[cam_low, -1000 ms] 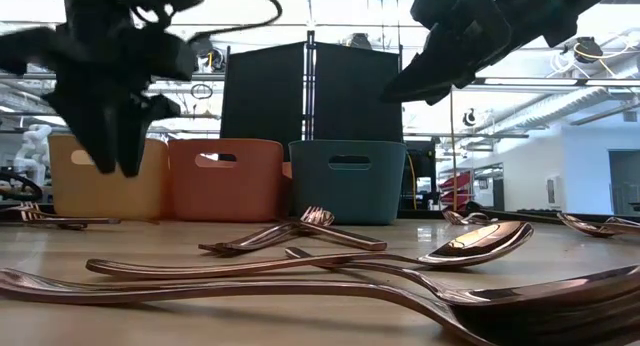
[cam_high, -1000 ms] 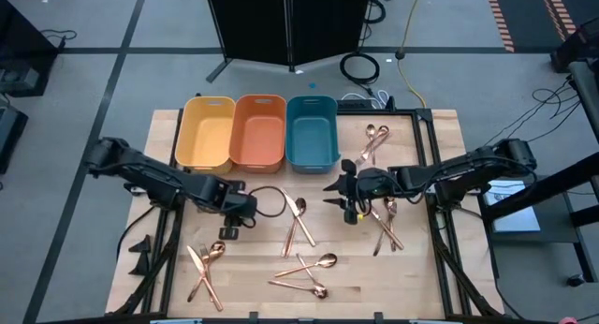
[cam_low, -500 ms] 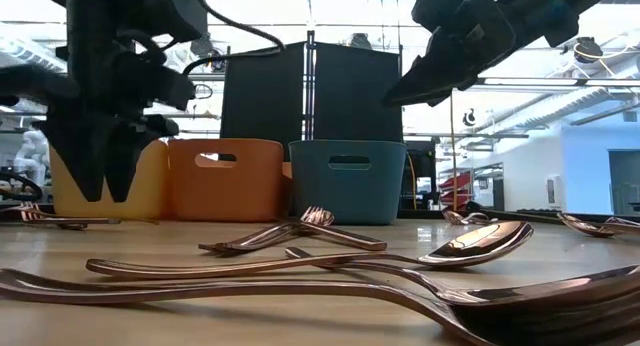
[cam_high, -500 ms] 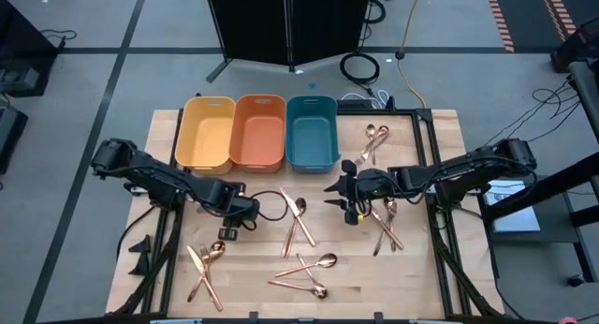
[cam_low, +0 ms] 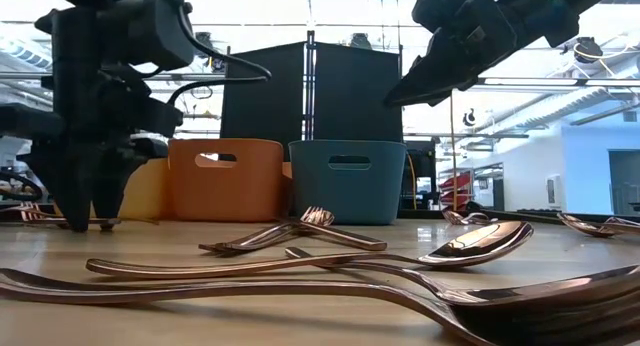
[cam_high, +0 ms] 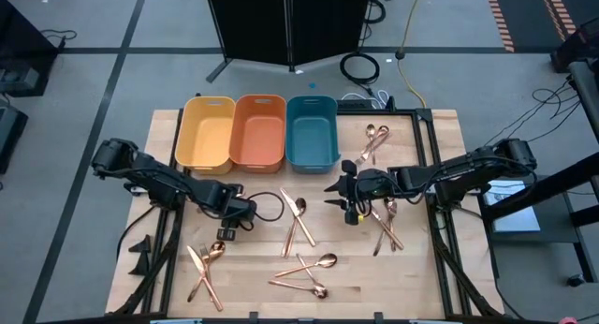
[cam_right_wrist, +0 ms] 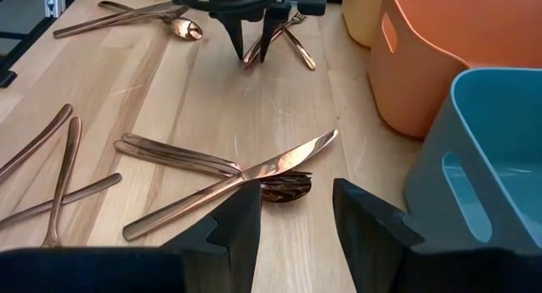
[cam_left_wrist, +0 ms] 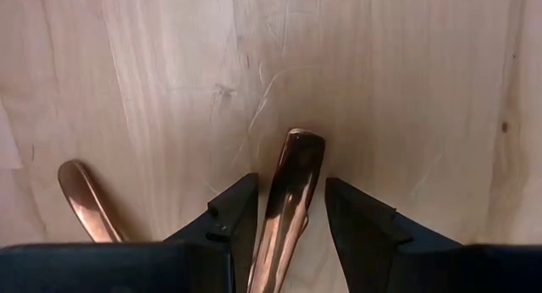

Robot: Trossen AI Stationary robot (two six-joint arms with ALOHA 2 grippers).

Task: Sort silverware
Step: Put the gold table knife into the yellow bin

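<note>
Left gripper [cam_left_wrist: 290, 210], fingers spread, straddles the handle of a copper utensil [cam_left_wrist: 288, 191] lying flat on the wooden table [cam_left_wrist: 406, 90]; right gripper [cam_high: 348, 200] hovers open near the teal bin [cam_high: 312, 129]. Closing off-centre could skid the thin handle away

Grey tiled floor [cam_high: 84, 43], black cabinet [cam_high: 285, 24], coiled cables, bright ceiling lights.

Copper silverware [cam_high: 298, 221] scattered flat on wood in loose crossed clusters; bins hold none.
</note>
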